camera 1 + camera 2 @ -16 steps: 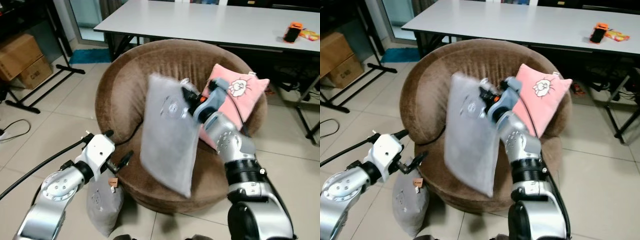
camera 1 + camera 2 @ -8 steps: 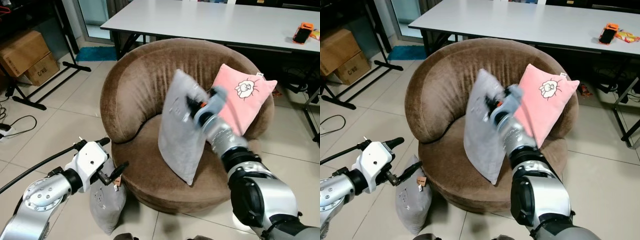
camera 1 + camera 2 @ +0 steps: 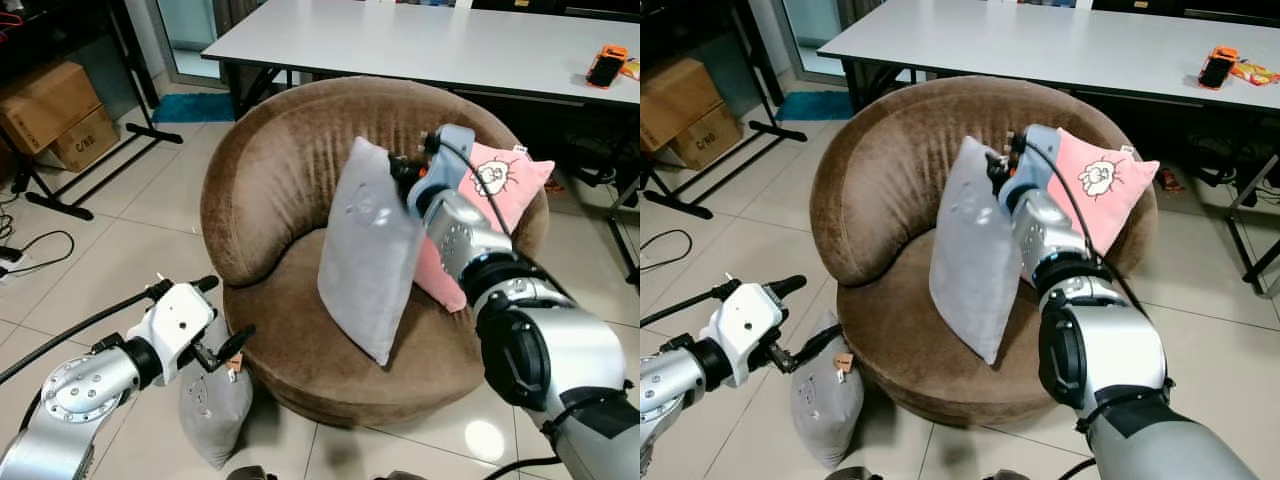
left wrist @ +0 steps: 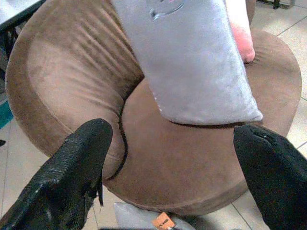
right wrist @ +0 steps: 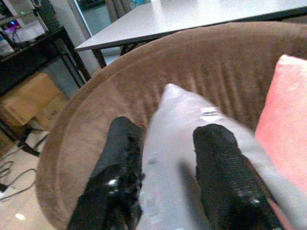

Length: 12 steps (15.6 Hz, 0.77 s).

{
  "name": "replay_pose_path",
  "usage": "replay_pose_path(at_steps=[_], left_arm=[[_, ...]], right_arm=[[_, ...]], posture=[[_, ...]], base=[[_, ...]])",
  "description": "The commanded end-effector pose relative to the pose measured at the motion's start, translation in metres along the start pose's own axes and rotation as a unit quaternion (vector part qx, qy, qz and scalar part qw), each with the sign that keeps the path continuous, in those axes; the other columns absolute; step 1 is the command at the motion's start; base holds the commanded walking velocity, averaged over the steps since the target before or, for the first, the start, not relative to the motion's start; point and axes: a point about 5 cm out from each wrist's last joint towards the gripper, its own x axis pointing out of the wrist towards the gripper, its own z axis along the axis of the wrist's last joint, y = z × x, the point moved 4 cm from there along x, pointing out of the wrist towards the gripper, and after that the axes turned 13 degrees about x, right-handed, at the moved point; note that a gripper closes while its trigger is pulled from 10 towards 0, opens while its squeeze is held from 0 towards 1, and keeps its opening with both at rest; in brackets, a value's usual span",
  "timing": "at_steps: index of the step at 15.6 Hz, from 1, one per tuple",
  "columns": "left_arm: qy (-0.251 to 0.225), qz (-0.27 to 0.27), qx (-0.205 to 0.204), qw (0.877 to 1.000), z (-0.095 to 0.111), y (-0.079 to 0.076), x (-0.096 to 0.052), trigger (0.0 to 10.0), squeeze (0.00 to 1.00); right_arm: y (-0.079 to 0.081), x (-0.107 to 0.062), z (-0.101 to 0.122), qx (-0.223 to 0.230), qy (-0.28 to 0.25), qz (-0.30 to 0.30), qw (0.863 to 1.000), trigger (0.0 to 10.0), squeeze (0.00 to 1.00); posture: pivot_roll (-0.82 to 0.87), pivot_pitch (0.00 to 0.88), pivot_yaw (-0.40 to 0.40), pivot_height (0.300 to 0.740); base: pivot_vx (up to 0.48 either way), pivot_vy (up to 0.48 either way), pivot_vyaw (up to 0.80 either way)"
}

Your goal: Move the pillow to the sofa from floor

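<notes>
A grey pillow stands upright on the seat of the round brown sofa, leaning toward a pink pillow with a cartoon print. My right gripper is at the grey pillow's top corner. In the right wrist view its fingers are apart and lie against the pillow's face. A second grey pillow with an orange tag lies on the floor against the sofa's front. My left gripper hangs open just above it, holding nothing; its wrist view looks at the sofa seat.
A long white table stands behind the sofa with an orange object on it. Cardboard boxes and black stand legs are at the left. A cable lies on the tiled floor.
The grey pillow went from hanging in front of the sofa to standing on its seat. My right gripper moved to the pillow's top corner. The left arm barely moved.
</notes>
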Motion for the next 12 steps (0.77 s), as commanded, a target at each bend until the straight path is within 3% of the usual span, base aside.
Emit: replay_pose_path(at_steps=[1, 2, 3, 4, 5, 7, 9, 10, 11, 12], left_arm=[[0.009, 0.016, 0.006, 1.000, -0.002, 0.007, 0.000, 10.0, 0.00], [0.009, 0.026, 0.006, 1.000, -0.002, 0.010, 0.004, 10.0, 0.00], [0.010, 0.033, 0.005, 0.999, -0.003, 0.012, 0.005, 10.0, 0.00], [0.013, 0.046, 0.002, 0.999, -0.004, 0.014, 0.006, 10.0, 0.00], [0.016, 0.063, -0.002, 0.998, -0.006, 0.018, 0.008, 10.0, 0.00], [0.001, 0.162, -0.078, 0.984, -0.005, 0.035, 0.013, 10.0, 0.00], [0.004, 0.195, -0.088, 0.977, -0.008, 0.035, 0.013, 10.0, 0.00], [0.009, 0.208, -0.093, 0.974, -0.011, 0.034, 0.012, 10.0, 0.00], [0.009, 0.212, -0.100, 0.972, -0.011, 0.031, 0.013, 10.0, 0.00], [0.011, 0.213, -0.101, 0.972, -0.012, 0.030, 0.014, 10.0, 0.00]], right_arm=[[-0.006, 0.000, 0.013, 0.006, -0.024, -0.014, 1.000, 10.0, 1.00], [-0.010, -0.001, 0.027, 0.000, -0.052, -0.017, 0.998, 10.0, 1.00], [-0.012, -0.001, 0.030, 0.004, -0.057, -0.018, 0.998, 10.0, 0.85], [-0.014, -0.002, 0.031, 0.007, -0.055, -0.018, 0.998, 10.0, 0.39], [-0.015, -0.002, 0.032, 0.007, -0.053, -0.013, 0.998, 10.0, 0.00], [-0.023, -0.010, 0.015, -0.031, -0.035, 0.045, 0.998, 10.0, 0.00], [-0.042, -0.028, -0.009, -0.028, -0.045, 0.061, 0.997, 10.0, 0.00], [-0.047, -0.046, -0.022, -0.018, -0.046, 0.063, 0.997, 10.0, 0.00], [-0.047, -0.068, -0.034, -0.028, -0.039, 0.061, 0.997, 10.0, 0.00], [-0.045, -0.078, -0.040, -0.034, -0.036, 0.063, 0.997, 10.0, 0.00]], posture=[[0.13, 0.016, 0.033, 0.740], [0.13, 0.002, 0.031, 0.740], [0.12, 0.000, 0.031, 0.740], [0.12, 0.000, 0.030, 0.740], [0.11, 0.000, 0.027, 0.740], [0.06, 0.000, 0.021, 0.740], [0.03, 0.000, 0.036, 0.740], [0.01, 0.000, 0.044, 0.740], [0.00, 0.000, 0.047, 0.740], [-0.01, 0.000, 0.047, 0.740]], base=[[0.000, 0.000, 0.00], [0.000, 0.000, 0.00], [0.000, 0.000, 0.00], [0.000, 0.000, 0.00], [0.000, 0.000, 0.00], [0.000, 0.000, 0.00], [0.000, 0.000, 0.00], [0.000, 0.000, 0.00], [0.000, 0.000, 0.00], [0.000, 0.000, 0.00]])
